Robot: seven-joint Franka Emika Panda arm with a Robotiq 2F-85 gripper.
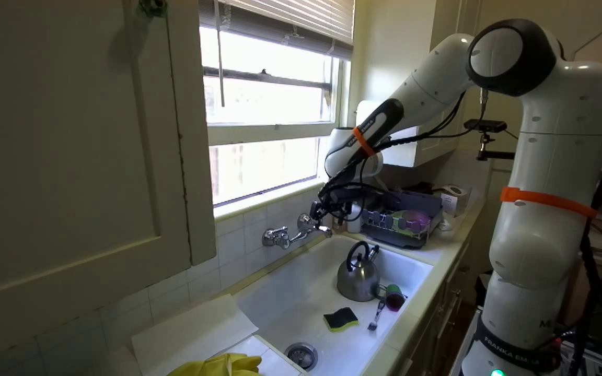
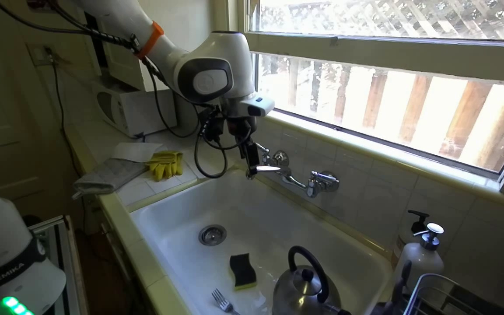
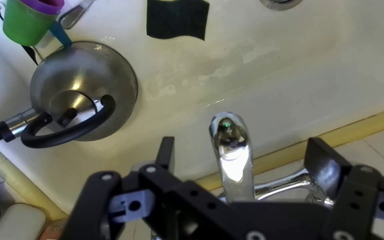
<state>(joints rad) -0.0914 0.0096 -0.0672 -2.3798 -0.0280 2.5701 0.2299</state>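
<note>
Claw (image 3: 242, 153): you have its jaws spread wide, aimed down at the window-side edge of the sink (image 2: 252, 205).
Faucet spout (image 3: 234, 160): nearest item; it runs from the tiled wall (image 2: 365, 205) out over that edge. Your wrist view puts it between the jaws, a gap showing each side; relative height cannot be judged.
Kettle (image 3: 78, 81): steel, black handle, upright on the sink floor, toward the end opposite the drain (image 2: 212, 235).
Green cup (image 3: 28, 25): on its side, purple at the mouth, just beside the kettle by the sink's room-side corner.
Sponge (image 2: 243, 269): flat on the sink floor, black face up, yellow beneath, between kettle and drain.
Fork (image 2: 222, 299): lying between sponge and room-side edge, tines toward the drain end.
Dish rack (image 1: 392, 239): on the bench (image 1: 438, 250) beyond the kettle-end edge.
Pump bottle (image 2: 417, 261): white, on the bench near the rack, at the sink's window-side corner.
Yellow gloves (image 2: 164, 165): heaped on the bench beyond the drain-end edge, beside a grey cloth (image 2: 112, 175).
</note>
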